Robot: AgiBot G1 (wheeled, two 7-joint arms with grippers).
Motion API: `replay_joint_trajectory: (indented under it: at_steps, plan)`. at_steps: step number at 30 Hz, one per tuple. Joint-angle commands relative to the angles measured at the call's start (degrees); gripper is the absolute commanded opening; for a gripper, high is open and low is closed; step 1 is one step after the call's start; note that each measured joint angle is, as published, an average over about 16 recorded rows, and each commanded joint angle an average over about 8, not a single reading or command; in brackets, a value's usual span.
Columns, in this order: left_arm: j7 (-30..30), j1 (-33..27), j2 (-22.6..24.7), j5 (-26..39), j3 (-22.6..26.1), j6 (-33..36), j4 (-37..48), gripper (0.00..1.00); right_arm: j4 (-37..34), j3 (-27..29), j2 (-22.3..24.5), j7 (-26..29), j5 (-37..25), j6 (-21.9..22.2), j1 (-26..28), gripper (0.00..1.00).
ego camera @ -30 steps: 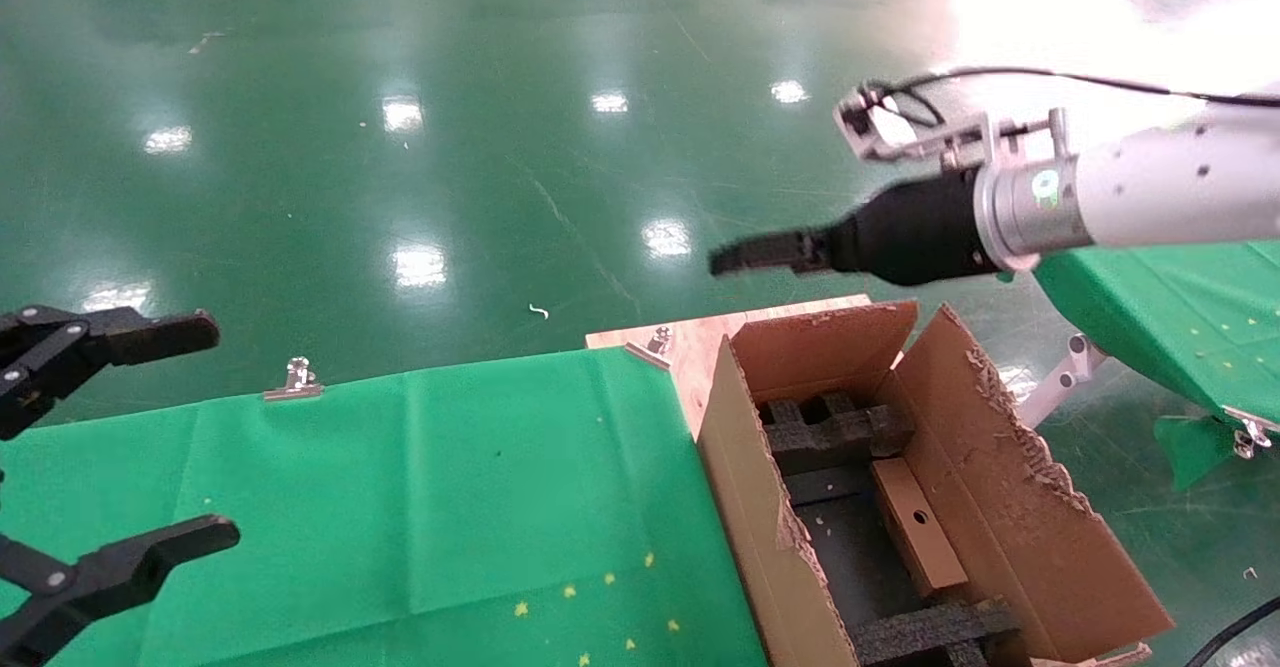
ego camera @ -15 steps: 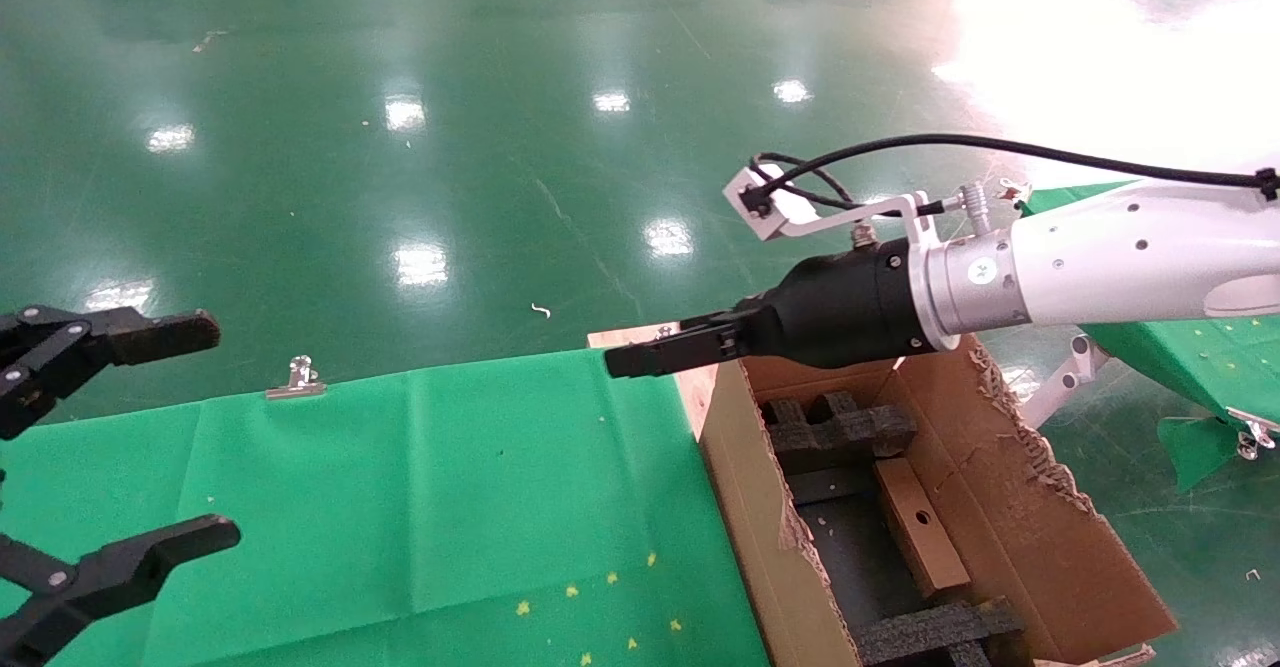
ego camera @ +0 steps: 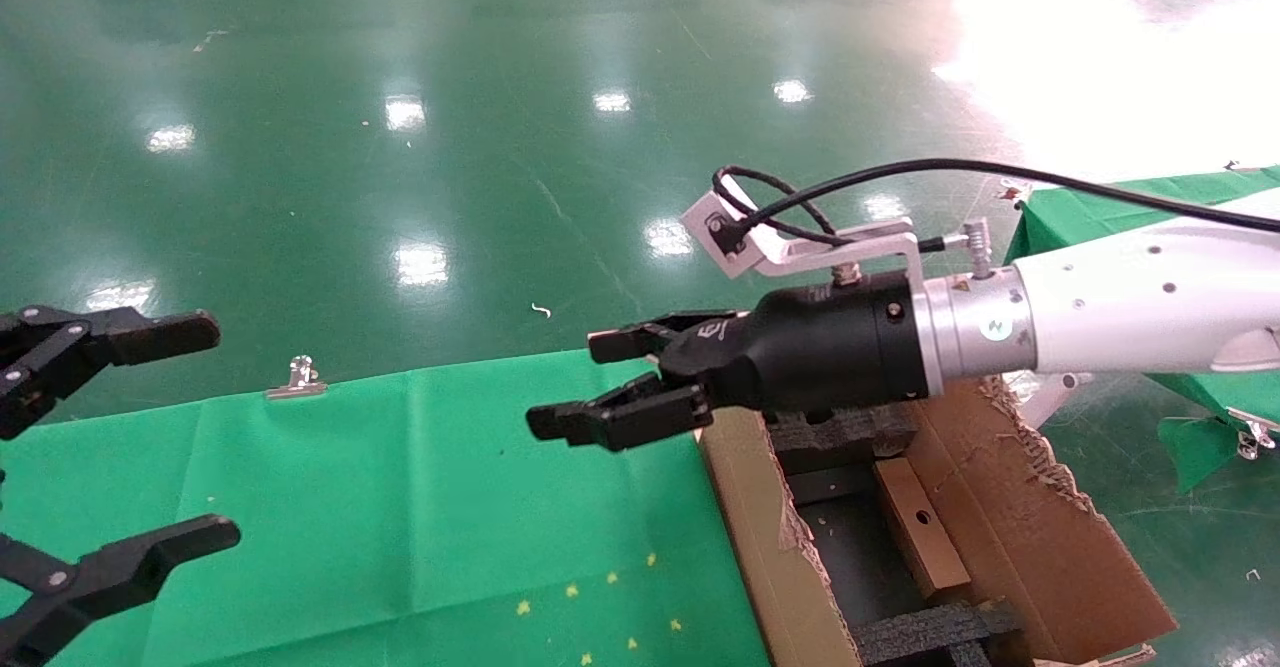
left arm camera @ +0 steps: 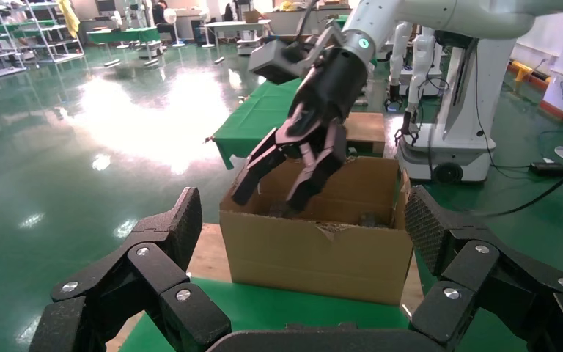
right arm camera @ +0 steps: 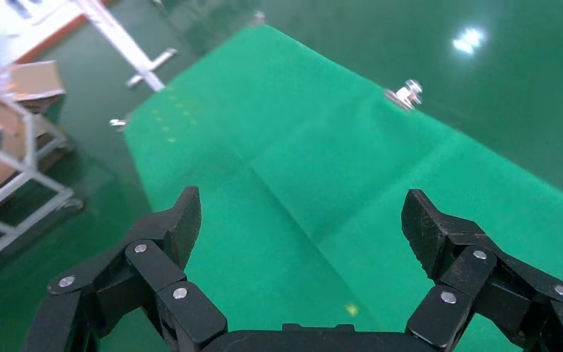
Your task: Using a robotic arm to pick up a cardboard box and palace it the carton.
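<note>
Bright overhead lamps mirror as white spots on the glossy green floor (ego camera: 420,147); strong glare washes out its far right corner. Focus stays sharp.

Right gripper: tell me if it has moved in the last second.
Yes. The right gripper has swung up and toward the robot's left, from above the floor beyond the carton to over the green cloth; its fingers have stayed open.

1. The robotic arm (ego camera: 1120,322): white, glossy, with a black cable, reaching in from the right edge of the head view.
2. The cardboard box (ego camera: 915,525): small, flat, brown, one round hole, lying inside the carton, lower right.
3. The carton (ego camera: 1010,507): large, brown, ragged flaps open, black foam inside, lower right.
</note>
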Motion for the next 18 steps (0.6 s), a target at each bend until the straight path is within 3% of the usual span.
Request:
replay_joint_trajectory:
  at_steps: [1, 18]
  plan:
    - [0.0, 0.0, 0.0, 0.0, 0.0, 0.0, 0.0, 1.0, 0.43, 3.01, -0.01, -2.44, 0.72, -1.32, -1.99, 1.0]
    - [0.0, 0.0, 0.0, 0.0, 0.0, 0.0, 0.0, 1.0, 4.12, 28.77, -0.05, -23.38, 6.86, -12.63, -18.99, 1.0]
